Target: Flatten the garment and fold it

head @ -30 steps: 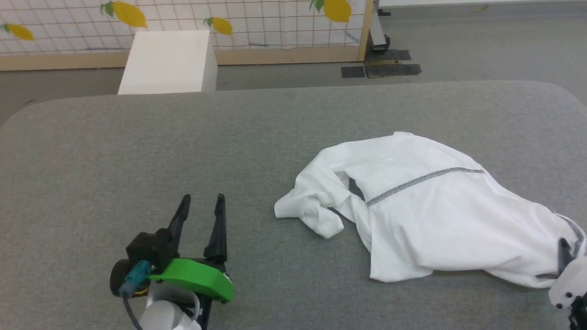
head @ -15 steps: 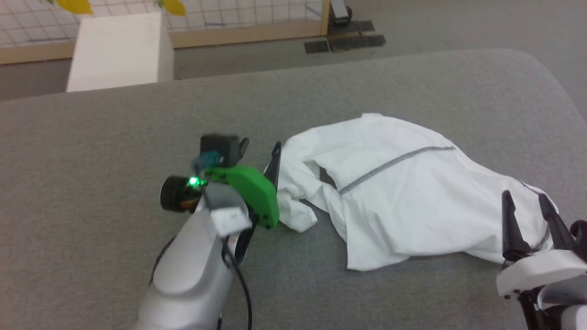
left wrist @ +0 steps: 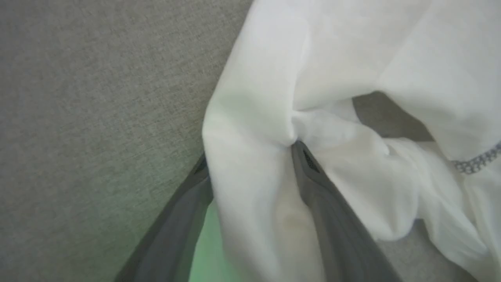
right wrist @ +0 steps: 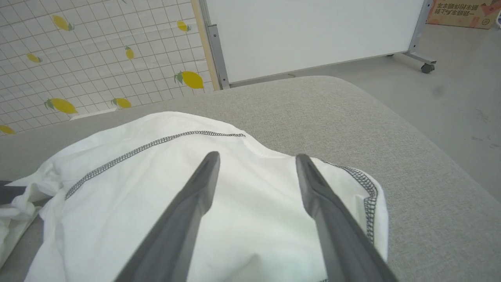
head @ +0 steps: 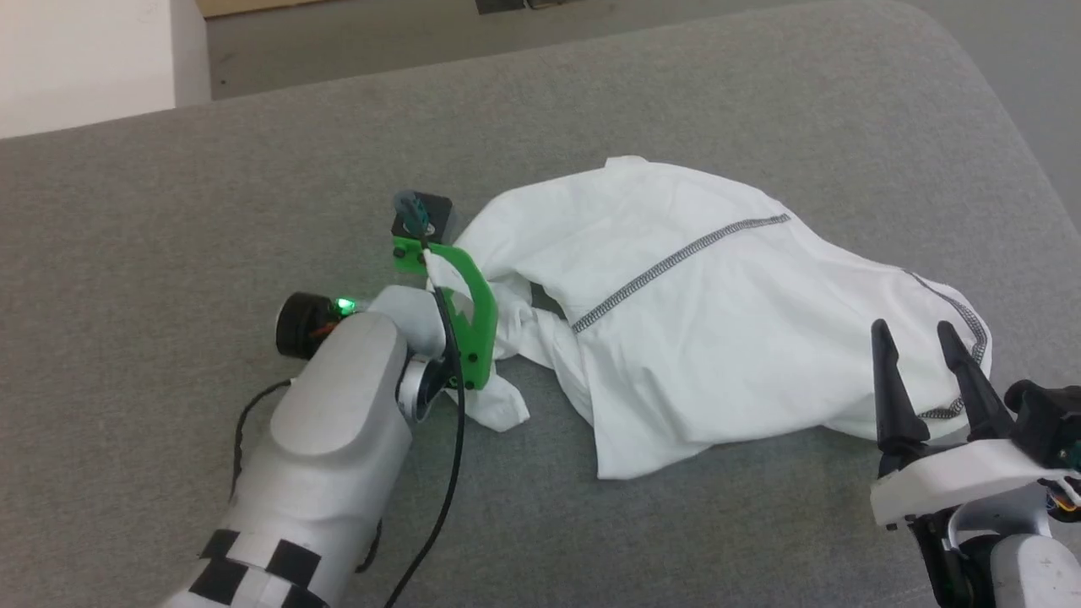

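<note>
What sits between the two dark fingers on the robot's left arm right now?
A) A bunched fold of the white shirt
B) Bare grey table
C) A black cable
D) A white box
A: in the left wrist view, a fold of the shirt runs up between the spread fingers of the left gripper.

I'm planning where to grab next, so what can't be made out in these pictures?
- Left wrist view: one fingertip of the left gripper, covered by a fold of the garment.
- Head view: that gripper's fingers, behind its green mount and the cloth.
- Head view: collar and sleeves, lost in the garment's own bunching.
- Head view: the white box, cut off at the top-left corner.
</note>
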